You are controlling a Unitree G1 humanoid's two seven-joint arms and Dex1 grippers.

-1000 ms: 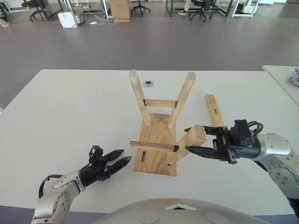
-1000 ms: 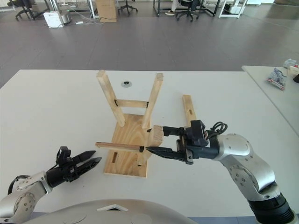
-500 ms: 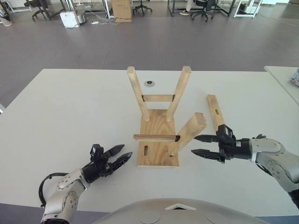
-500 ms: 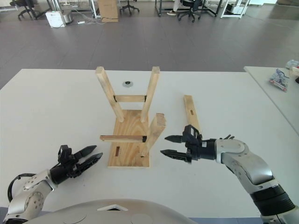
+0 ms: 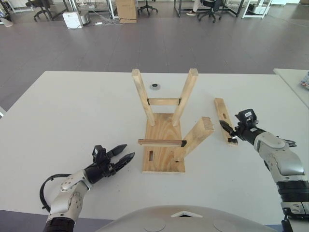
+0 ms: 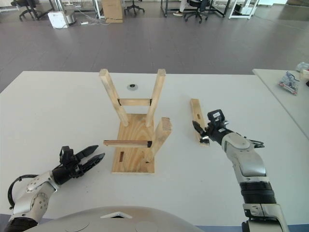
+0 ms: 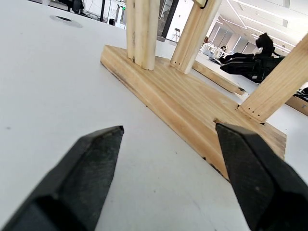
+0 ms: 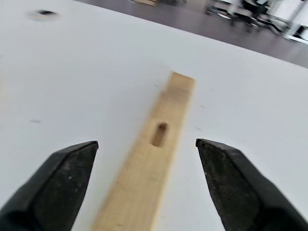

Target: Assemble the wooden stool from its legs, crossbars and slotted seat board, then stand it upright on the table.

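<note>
Seat board (image 5: 163, 154) lies flat, three legs (image 5: 143, 96) fitted; right of it lies the loose leg (image 5: 223, 113), right gripper (image 5: 227, 132) gaping astride it; left gripper (image 5: 129, 151) gapes left of the board

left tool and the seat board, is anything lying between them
Nothing: only bare table separates the left tool from the seat board, clearest in the left wrist view.

The white bench (image 5: 72, 111) carries the seat board (image 5: 164, 130), lying flat near its middle. A loose leg (image 5: 222, 110) lies flat to the board's right, apart from it. A small round disc (image 5: 154, 86) sits on the bench beyond the board.
</note>
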